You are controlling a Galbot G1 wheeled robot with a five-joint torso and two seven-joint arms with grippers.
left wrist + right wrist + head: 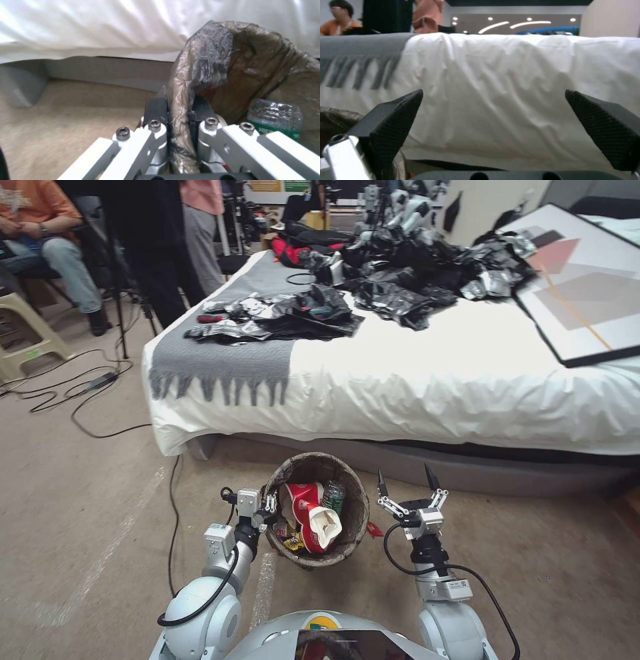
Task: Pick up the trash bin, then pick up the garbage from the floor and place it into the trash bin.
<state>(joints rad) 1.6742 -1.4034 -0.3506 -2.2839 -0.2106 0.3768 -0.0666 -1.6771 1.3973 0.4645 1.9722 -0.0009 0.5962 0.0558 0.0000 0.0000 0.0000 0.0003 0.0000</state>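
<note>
The trash bin [313,461], lined with a dark brown bag, is just in front of my body near the foot of the bed. My left gripper [270,507] is shut on its left rim; the left wrist view shows the left gripper [180,100] pinching the folded liner of the trash bin [233,62]. Inside lie red-and-white paper cups [313,513], a green bottle [333,495] [275,120] and a yellow wrapper [293,543]. A tiny red wrapper [374,529] lies on the floor by the bin's right side. My right gripper [404,473] [493,92] hangs open and empty right of the bin.
A bed [433,380] with a white sheet stands close ahead, carrying a grey blanket [220,353], black and silver plastic sheets [400,280] and a framed picture [587,287]. Cables [87,393] and a stool [27,340] are on the carpet at the left.
</note>
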